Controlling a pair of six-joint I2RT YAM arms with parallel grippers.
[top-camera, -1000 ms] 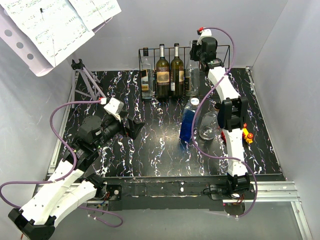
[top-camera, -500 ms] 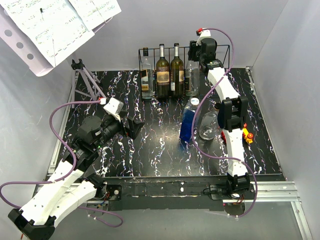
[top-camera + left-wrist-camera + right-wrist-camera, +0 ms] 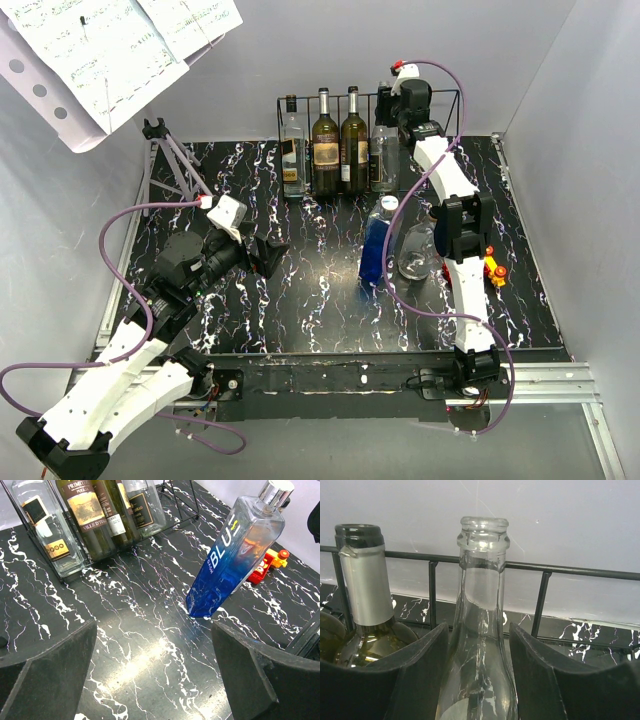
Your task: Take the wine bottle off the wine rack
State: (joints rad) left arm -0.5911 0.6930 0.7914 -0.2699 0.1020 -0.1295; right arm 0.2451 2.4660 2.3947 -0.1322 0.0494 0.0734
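**A:** Judging by its look, how will the clear wine bottle (image 3: pixel 481 595) handle?

**B:** It's stiff, smooth glass, so slippery and breakable. It appears empty, so I'd guess fairly light. The neck just under the lip ring seems the best hold, since the ring would check a slide.

**A:** Where does it stand?

**B:** Upright in the wine rack (image 3: pixel 570 573), rightmost in the row, next to a dark green bottle (image 3: pixel 359 575) with a silver foil collar. Whether the two touch, I cannot tell.

**A:** And the jaws?

**B:** The right gripper (image 3: pixel 479 630) straddles the neck, partly parted, its fingers (image 3: pixel 415 675) close on either side but not clamped. The left gripper (image 3: pixel 154 630) hangs wide apart over the marbled table (image 3: pixel 125 605), holding nothing.

**A:** How does it look?

**B:** Colourless, with no cap and a slim neck flaring to the shoulder. A pale label edge shows low down.
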